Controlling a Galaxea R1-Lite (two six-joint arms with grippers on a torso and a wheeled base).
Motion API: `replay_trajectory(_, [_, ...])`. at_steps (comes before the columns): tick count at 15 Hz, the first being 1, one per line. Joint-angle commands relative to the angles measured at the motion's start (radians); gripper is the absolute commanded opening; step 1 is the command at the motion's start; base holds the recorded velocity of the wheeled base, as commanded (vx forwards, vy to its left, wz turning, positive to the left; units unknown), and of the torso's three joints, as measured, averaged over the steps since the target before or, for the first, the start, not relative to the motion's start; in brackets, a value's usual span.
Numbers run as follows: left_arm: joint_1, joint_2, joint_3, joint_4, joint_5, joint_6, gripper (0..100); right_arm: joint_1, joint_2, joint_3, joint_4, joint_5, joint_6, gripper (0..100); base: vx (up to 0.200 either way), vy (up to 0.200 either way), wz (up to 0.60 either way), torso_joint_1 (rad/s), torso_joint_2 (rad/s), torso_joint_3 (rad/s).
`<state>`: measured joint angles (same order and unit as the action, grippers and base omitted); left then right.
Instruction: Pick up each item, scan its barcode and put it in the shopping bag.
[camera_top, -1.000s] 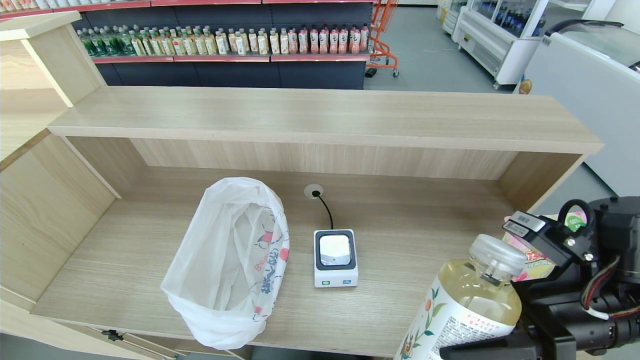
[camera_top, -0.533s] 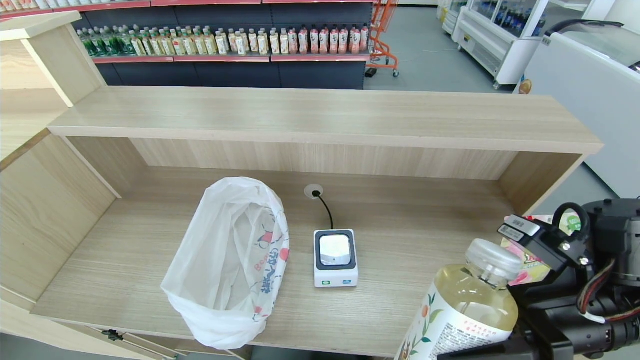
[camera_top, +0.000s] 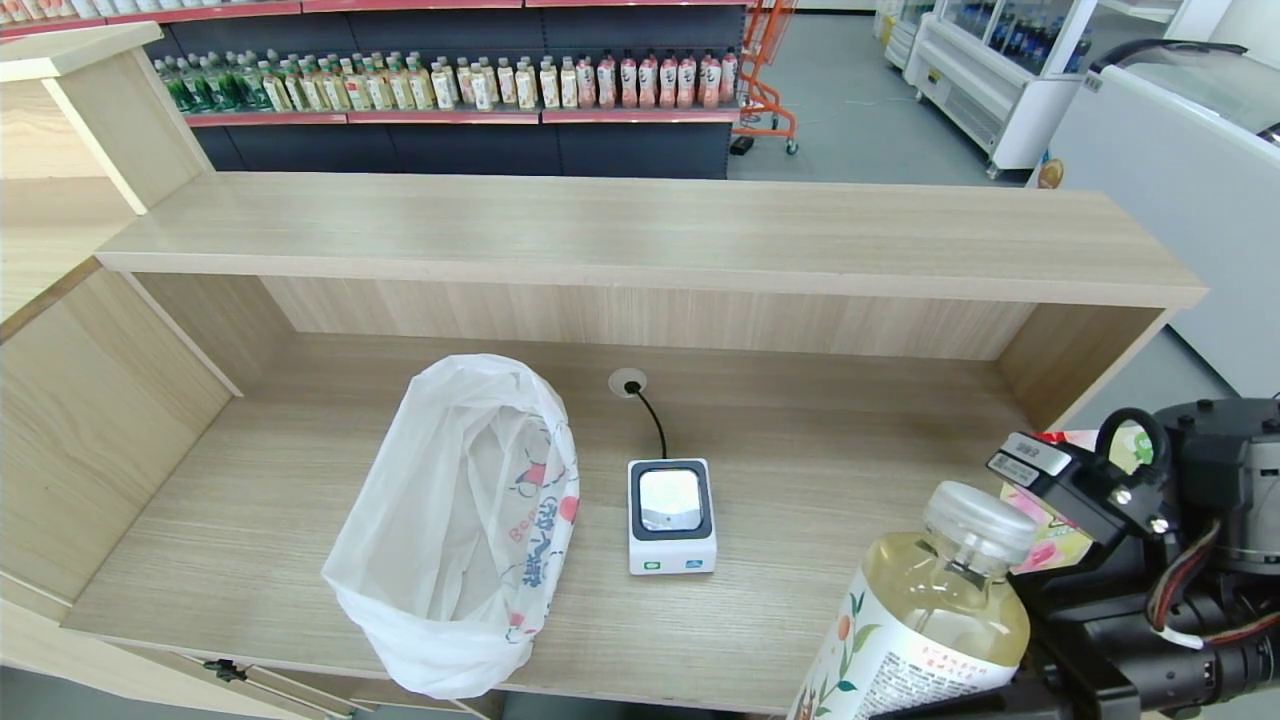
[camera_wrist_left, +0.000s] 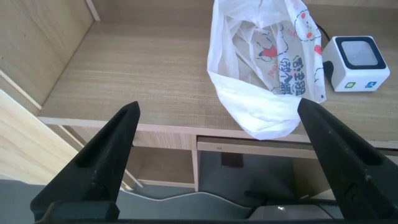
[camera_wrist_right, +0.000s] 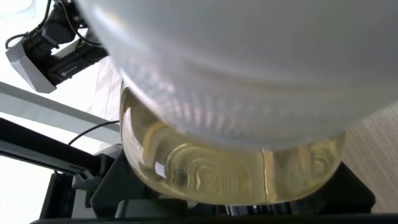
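Note:
A clear bottle (camera_top: 930, 620) of pale yellow drink, with a white cap and a flowered label, hangs tilted over the counter's front right corner. My right gripper (camera_top: 1000, 692) is shut on its lower part. In the right wrist view the bottle (camera_wrist_right: 236, 155) sits very close, and dark gripper parts flank its shoulder. The white shopping bag (camera_top: 460, 520) stands open at the counter's middle left, with the white barcode scanner (camera_top: 671, 512) just to its right. My left gripper (camera_wrist_left: 217, 168) hangs open and empty in front of the counter's edge, below the bag (camera_wrist_left: 267, 62) and scanner (camera_wrist_left: 359, 62).
A colourful snack packet (camera_top: 1050, 535) lies on the wooden counter (camera_top: 850, 450) at the far right, partly behind my right arm. A raised shelf and side walls enclose the counter. The scanner's black cable (camera_top: 652, 420) runs back to a hole.
The bottle and my right gripper have drifted a little left. The bag and scanner have not moved.

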<state>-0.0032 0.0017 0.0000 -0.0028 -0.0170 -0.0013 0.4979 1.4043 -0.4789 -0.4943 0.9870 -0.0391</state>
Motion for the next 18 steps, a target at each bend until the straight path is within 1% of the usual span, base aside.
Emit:
replay_trajectory(1, [0.000, 0.000, 0.000, 0.000, 0.000, 0.000, 100, 0.001, 0.005, -0.001, -0.001, -0.001, -0.001, 0, 0.000, 0.000, 0.00, 0.000, 0.00, 0.000])
replay_trajectory(4, [0.000, 0.000, 0.000, 0.000, 0.000, 0.000, 100, 0.001, 0.016, -0.004, -0.015, -0.010, -0.025, 0, 0.000, 0.000, 0.00, 0.000, 0.00, 0.000])
replay_trajectory(5, [0.000, 0.000, 0.000, 0.000, 0.000, 0.000, 100, -0.005, 0.018, -0.015, -0.030, -0.024, -0.070, 0, 0.000, 0.000, 0.00, 0.000, 0.00, 0.000])
replay_trajectory(6, [0.000, 0.000, 0.000, 0.000, 0.000, 0.000, 100, -0.009, 0.012, -0.023, -0.038, -0.091, -0.128, 0, 0.000, 0.000, 0.00, 0.000, 0.00, 0.000])
replay_trajectory(7, [0.000, 0.000, 0.000, 0.000, 0.000, 0.000, 100, -0.018, 0.010, -0.036, -0.041, -0.202, -0.219, 0, 0.000, 0.000, 0.00, 0.000, 0.00, 0.000])
replay_trajectory(8, [0.000, 0.000, 0.000, 0.000, 0.000, 0.000, 100, -0.033, 0.012, -0.055, -0.040, -0.257, -0.321, 0, 0.000, 0.000, 0.00, 0.000, 0.00, 0.000])
replay_trajectory(10, [0.000, 0.000, 0.000, 0.000, 0.000, 0.000, 100, -0.065, 0.022, -0.102, -0.041, -0.294, -0.524, 0, 0.000, 0.000, 0.00, 0.000, 0.00, 0.000])
replay_trajectory(12, [0.000, 0.000, 0.000, 0.000, 0.000, 0.000, 100, -0.068, 0.022, -0.122, -0.040, -0.321, -0.625, 0, 0.000, 0.000, 0.00, 0.000, 0.00, 0.000])
replay_trajectory(13, [0.000, 0.000, 0.000, 0.000, 0.000, 0.000, 100, -0.067, 0.025, -0.148, -0.038, -0.380, -0.754, 0, 0.000, 0.000, 0.00, 0.000, 0.00, 0.000])
replay_trajectory(16, [0.000, 0.000, 0.000, 0.000, 0.000, 0.000, 100, -0.064, 0.035, -0.194, -0.037, -0.550, -0.970, 0, 0.000, 0.000, 0.00, 0.000, 0.00, 0.000])
replay_trajectory(17, [0.000, 0.000, 0.000, 0.000, 0.000, 0.000, 100, -0.064, 0.038, -0.198, -0.038, -0.576, -1.018, 0, 0.000, 0.000, 0.00, 0.000, 0.00, 0.000])
replay_trajectory(18, [0.000, 0.000, 0.000, 0.000, 0.000, 0.000, 100, -0.065, 0.050, -0.194, -0.040, -0.622, -1.113, 0, 0.000, 0.000, 0.00, 0.000, 0.00, 0.000])
